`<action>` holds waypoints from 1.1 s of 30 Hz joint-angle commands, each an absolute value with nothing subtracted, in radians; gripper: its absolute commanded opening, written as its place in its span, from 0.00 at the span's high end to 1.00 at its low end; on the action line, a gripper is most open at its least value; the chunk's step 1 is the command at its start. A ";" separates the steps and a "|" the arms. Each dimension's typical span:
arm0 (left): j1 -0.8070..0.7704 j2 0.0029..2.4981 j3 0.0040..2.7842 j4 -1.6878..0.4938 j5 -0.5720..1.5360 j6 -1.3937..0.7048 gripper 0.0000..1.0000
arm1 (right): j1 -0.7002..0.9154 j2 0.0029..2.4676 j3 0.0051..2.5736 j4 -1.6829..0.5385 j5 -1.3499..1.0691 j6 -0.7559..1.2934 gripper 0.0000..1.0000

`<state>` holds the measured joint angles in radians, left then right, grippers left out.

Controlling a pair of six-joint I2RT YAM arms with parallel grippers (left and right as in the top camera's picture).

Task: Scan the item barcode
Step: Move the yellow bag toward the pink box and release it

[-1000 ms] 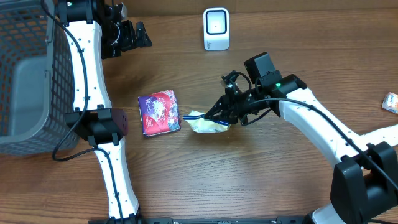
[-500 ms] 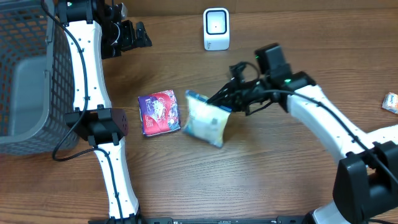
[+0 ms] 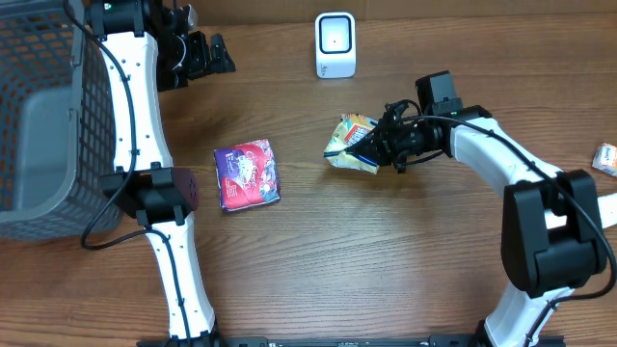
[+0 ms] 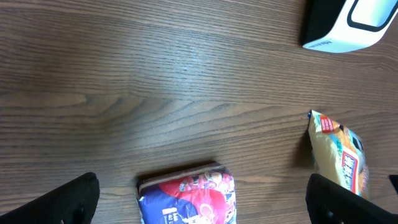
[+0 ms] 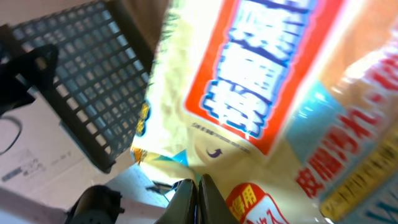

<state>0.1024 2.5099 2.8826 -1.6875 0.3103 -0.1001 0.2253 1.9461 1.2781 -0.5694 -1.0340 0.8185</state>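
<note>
overhead, where's the item?

b: the yellow snack packet [image 3: 350, 145] is pinched by the right gripper [image 3: 381, 146], jaws closed tight on the packet's right end. it's nearer the front than the white scanner [image 3: 335, 45] and apart from it, with the wood of the table [image 3: 405, 270] showing between the two.

a: is it off the table?

b: can't tell. the gripper and wrist cover that end, and the crumpled packet hides its own lower edge.

a: anything else around?

b: a red and purple packet [image 3: 247, 173] lies flat to the left of the yellow one, well apart. a grey mesh basket [image 3: 39, 116] stands at the far left edge, and a small orange item [image 3: 606, 158] lies at the far right edge.

a: the other arm?

b: the left gripper [image 3: 207, 56] is at the far side of the table, between basket and scanner, jaws spread as wide as they go, nothing between them. in its wrist camera the dark fingers [image 4: 71, 198] sit at the lower corners. the red and purple packet is below, the scanner at top right, and the yellow packet at the right, standing on edge.

a: right wrist camera?

b: the packet's printed face fills nearly the whole view, close and blurred. the basket and a white surface show past it at the left.
</note>
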 commanded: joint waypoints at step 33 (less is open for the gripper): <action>0.085 2.486 2.908 -1.690 0.274 -0.082 0.00 | 0.278 1.972 1.303 -0.712 -0.542 0.485 0.00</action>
<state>0.0978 2.5099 2.8826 -1.6875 0.2886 -0.1001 0.2909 1.9636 1.3132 -0.7166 -0.7372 0.6231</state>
